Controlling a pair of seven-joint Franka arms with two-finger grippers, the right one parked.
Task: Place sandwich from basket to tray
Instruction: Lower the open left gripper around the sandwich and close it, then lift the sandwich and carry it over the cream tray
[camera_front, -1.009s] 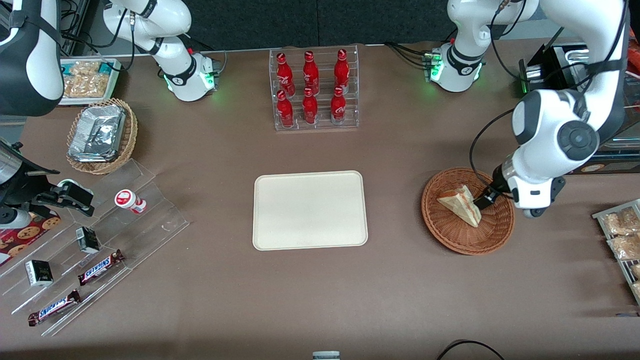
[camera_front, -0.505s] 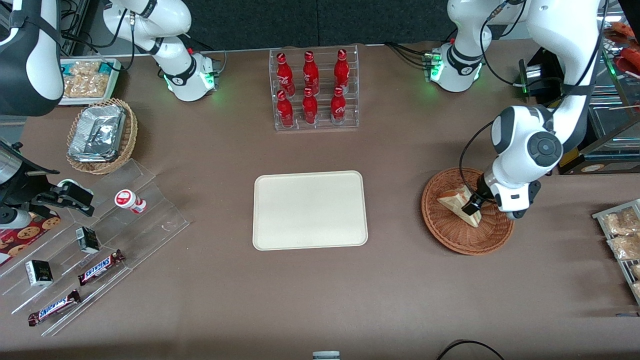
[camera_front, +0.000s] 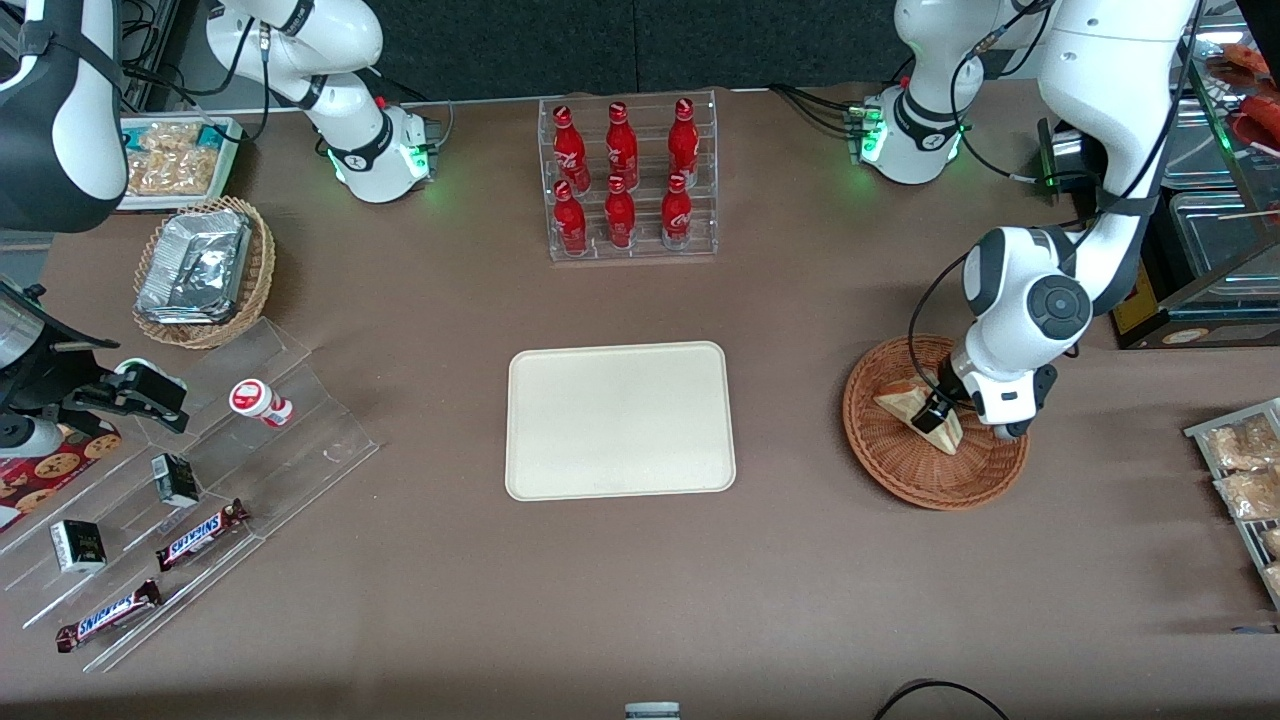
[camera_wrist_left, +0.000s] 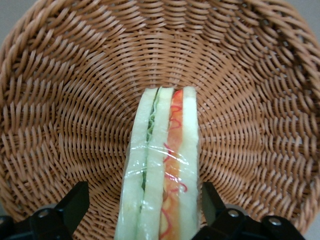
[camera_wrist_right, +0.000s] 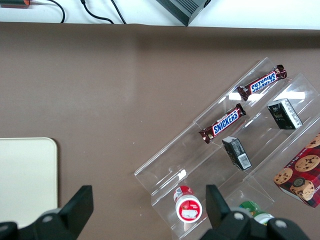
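Observation:
The sandwich (camera_front: 908, 406), a plastic-wrapped white-bread wedge with green and red filling, lies in the reddish-brown wicker basket (camera_front: 900, 480) toward the working arm's end of the table. My gripper (camera_front: 935, 412) is down in the basket and open. In the left wrist view the sandwich (camera_wrist_left: 160, 170) stands between the two black fingers (camera_wrist_left: 75, 204), with a gap on each side. The basket's weave (camera_wrist_left: 75, 100) fills that view. The cream tray (camera_front: 620, 420) lies bare at the table's middle.
A clear rack of red bottles (camera_front: 628, 180) stands farther from the camera than the tray. A stepped acrylic rack (camera_front: 300, 440) with Snickers bars and a tan basket of foil packs (camera_front: 205, 270) sit toward the parked arm's end. Snack packets (camera_front: 1245, 470) lie beside the basket.
My gripper has moved across the basket toward the tray and come down over the sandwich, so its open fingers now straddle the wedge. The sandwich has not moved.

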